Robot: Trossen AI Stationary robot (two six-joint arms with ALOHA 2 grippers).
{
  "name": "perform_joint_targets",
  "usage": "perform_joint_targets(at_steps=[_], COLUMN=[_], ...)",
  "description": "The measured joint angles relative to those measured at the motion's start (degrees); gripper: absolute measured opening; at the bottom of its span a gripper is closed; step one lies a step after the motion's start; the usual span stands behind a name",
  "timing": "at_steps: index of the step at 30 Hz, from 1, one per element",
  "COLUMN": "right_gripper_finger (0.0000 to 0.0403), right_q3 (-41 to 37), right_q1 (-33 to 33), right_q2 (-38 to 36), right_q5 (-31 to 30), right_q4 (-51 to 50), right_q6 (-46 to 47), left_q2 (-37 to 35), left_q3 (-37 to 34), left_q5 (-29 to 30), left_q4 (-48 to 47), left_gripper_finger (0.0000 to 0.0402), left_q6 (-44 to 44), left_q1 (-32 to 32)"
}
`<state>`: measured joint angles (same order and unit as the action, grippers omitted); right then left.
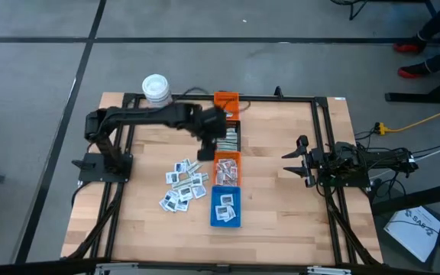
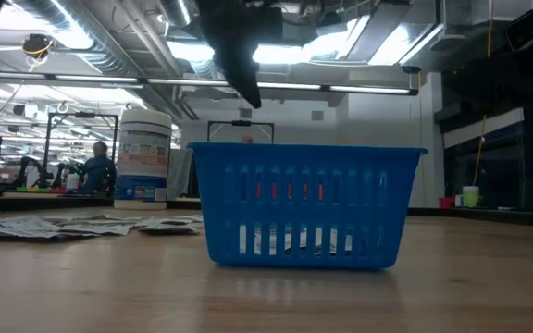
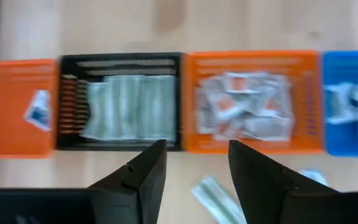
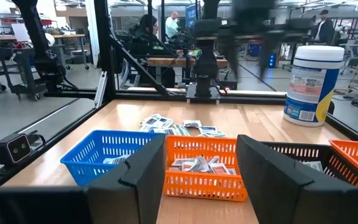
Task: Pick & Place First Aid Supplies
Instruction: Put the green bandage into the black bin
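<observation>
A row of four bins is seen down the middle of the wooden table [image 1: 281, 221]: an orange bin [image 1: 226, 100] at the far end, then a black bin [image 1: 228, 140] filled with pale beige-green strips [image 3: 129, 106], a second orange bin [image 1: 227, 169] heaped with white packets printed in red [image 3: 241, 112], and a blue bin [image 1: 225, 206] holding a few white packets. The remaining first aid supplies [image 1: 184, 186] are scattered loose on the tabletop just beside the bins, on the left arm's side. A white tub [image 1: 156, 88] stands at the far edge. The left gripper [image 1: 207, 147] is held above the table beside the black and second orange bins; its fingers [image 3: 143, 177] are parted with nothing between them, and one strip [image 3: 215, 198] lies on the wood below. The right gripper [image 1: 293, 163] is parked well apart at the right side, fingers [image 4: 143, 171] partly open and empty. People are visible in the room beyond.
</observation>
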<state>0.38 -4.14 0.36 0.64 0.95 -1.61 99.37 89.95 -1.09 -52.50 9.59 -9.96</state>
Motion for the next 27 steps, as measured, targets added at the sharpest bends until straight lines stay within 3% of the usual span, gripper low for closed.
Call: perform_joint_targets(at_steps=[6, 13, 19, 27], right_gripper_finger=[0.0195, 0.0195, 0.0195, 0.0195], right_q3=[0.0, 0.0, 0.0, 0.0], right_q1=[0.0, 0.0, 0.0, 0.0], right_q2=[0.0, 0.0, 0.0, 0.0], right_q5=[0.0, 0.0, 0.0, 0.0], right_q4=[0.0, 0.0, 0.0, 0.0], right_q6=[0.0, 0.0, 0.0, 0.0], left_q2=[-4.3, -6.6, -6.7, -6.7], left_q3=[-6.3, -14.1, -20.3, -28.4], left_q5=[0.6, 6.4, 10.4, 8.6], left_q4=[0.0, 0.0, 1.4, 10.3], left_gripper_finger=[0.0164, 0.0163, 0.0163, 0.0163], left_q6=[-6.2, -18.4, -26.5, -28.5], left_q1=[8.1, 14.6, 15.6, 13.8])
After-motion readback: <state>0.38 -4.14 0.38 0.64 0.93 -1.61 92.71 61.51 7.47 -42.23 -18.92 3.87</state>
